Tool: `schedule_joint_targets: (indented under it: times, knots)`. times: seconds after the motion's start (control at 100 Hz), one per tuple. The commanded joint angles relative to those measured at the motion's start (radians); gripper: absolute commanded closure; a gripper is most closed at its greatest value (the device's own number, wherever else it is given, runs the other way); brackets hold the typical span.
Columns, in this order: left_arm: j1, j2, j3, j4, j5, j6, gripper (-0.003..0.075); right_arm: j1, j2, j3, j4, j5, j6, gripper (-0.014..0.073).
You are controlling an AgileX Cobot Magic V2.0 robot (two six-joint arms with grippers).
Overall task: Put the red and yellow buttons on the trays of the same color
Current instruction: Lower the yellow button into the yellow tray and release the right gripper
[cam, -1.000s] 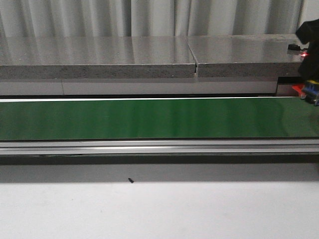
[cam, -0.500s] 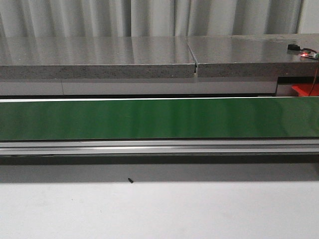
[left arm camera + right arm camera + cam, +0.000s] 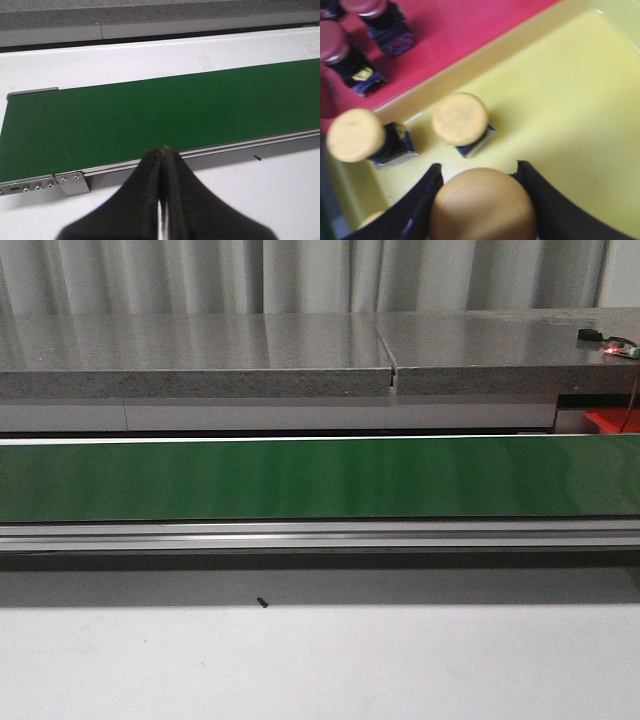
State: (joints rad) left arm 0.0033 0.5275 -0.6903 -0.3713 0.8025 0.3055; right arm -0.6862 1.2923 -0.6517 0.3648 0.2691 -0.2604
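Holding a yellow button (image 3: 482,205) above the yellow tray (image 3: 580,105), having moved since before.

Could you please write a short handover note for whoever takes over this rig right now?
Right pincer: shut on a yellow button, held above the yellow tray.
Left pincer: shut, empty, near the green belt.
Yellow tray: at least three yellow buttons sit inside.
Red tray: at least two red buttons on it.
Belt: no buttons visible in the front or left wrist views.
Left: set down the held button in the yellow tray, then watch the belt for more.
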Motion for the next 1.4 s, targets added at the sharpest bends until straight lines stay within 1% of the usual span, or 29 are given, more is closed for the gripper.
schedule_joint_targets:
  times: [0.0,0.14,0.26,0.29,0.33,0.36,0.41,0.43,0.46,0.53,0.57,0.75,0.89,0.94,1.01,1.03,1.05,1.08,1.13,1.15,1.18,1.25,1.29,1.39]
  knots:
    - [-0.005,0.001,-0.025,-0.027,-0.063,-0.010,0.0741,-0.015,0.003,0.013,0.025,-0.122,0.000,0.0484]
    - [-0.005,0.001,-0.025,-0.027,-0.063,-0.010,0.0741,-0.020,0.058,0.067,0.069,-0.202,0.000,0.0484]
    - [-0.005,0.001,-0.025,-0.027,-0.063,-0.010,0.0741,-0.020,0.103,0.071,0.071,-0.214,0.000,0.0461]
    - [-0.005,0.001,-0.025,-0.027,-0.063,-0.010,0.0741,-0.020,0.109,0.071,0.071,-0.213,0.000,0.0438]
    - [-0.005,0.001,-0.025,-0.027,-0.063,-0.010,0.0741,-0.020,0.117,0.071,0.071,-0.215,0.000,0.0386]
    - [-0.005,0.001,-0.025,-0.027,-0.063,-0.010,0.0741,-0.020,0.121,0.071,0.071,-0.216,0.000,0.0340]
    - [-0.005,0.001,-0.025,-0.027,-0.063,-0.010,0.0741,-0.020,0.122,0.071,0.071,-0.220,0.000,0.0228]
    - [-0.005,0.001,-0.025,-0.027,-0.063,-0.010,0.0741,-0.020,0.122,0.071,0.072,-0.221,0.000,0.0199]
    - [-0.005,0.001,-0.025,-0.027,-0.063,-0.010,0.0741,-0.020,0.122,0.071,0.074,-0.228,0.000,0.0134]
    - [-0.005,0.001,-0.025,-0.027,-0.063,-0.010,0.0741,-0.020,0.122,0.071,0.078,-0.236,0.000,0.0046]
    - [-0.005,0.001,-0.025,-0.027,-0.063,-0.010,0.0741,-0.020,0.122,0.071,0.078,-0.236,0.000,0.0025]
    - [-0.005,0.001,-0.025,-0.027,-0.063,-0.010,0.0741,-0.020,0.090,0.071,0.082,-0.234,0.000,0.0026]
    - [-0.005,0.001,-0.025,-0.027,-0.063,-0.010,0.0741,-0.020,-0.002,0.071,0.086,-0.237,0.000,0.0083]
    - [-0.005,0.001,-0.025,-0.027,-0.063,-0.010,0.0741,-0.013,-0.038,0.071,0.086,-0.232,0.000,0.0122]
    - [-0.005,0.001,-0.025,-0.027,-0.063,-0.010,0.0741,0.009,-0.089,0.071,0.084,-0.221,-0.001,0.0205]
    - [-0.005,0.001,-0.025,-0.027,-0.063,-0.010,0.0741,0.019,-0.104,0.071,0.084,-0.217,-0.001,0.0239]
    - [-0.005,0.001,-0.025,-0.027,-0.063,-0.010,0.0741,0.033,-0.119,0.071,0.084,-0.209,-0.001,0.0291]
    - [-0.005,0.001,-0.025,-0.027,-0.063,-0.010,0.0741,0.047,-0.138,0.071,0.084,-0.204,-0.003,0.0333]
    - [-0.005,0.001,-0.025,-0.027,-0.063,-0.010,0.0741,0.082,-0.171,0.071,0.074,-0.197,-0.005,0.0454]
    - [-0.005,0.001,-0.025,-0.027,-0.063,-0.010,0.0741,0.099,-0.185,0.071,0.067,-0.194,-0.005,0.0484]
    - [-0.005,0.001,-0.025,-0.027,-0.063,-0.010,0.0741,0.129,-0.203,0.071,0.057,-0.191,-0.006,0.0554]
    - [-0.005,0.001,-0.025,-0.027,-0.063,-0.010,0.0741,0.194,-0.246,0.071,0.036,-0.184,-0.006,0.0670]
    - [-0.005,0.001,-0.025,-0.027,-0.063,-0.010,0.0741,0.229,-0.267,0.071,0.027,-0.181,-0.006,0.0657]
    - [-0.005,0.001,-0.025,-0.027,-0.063,-0.010,0.0741,0.323,-0.307,0.071,0.009,-0.171,-0.006,0.0662]
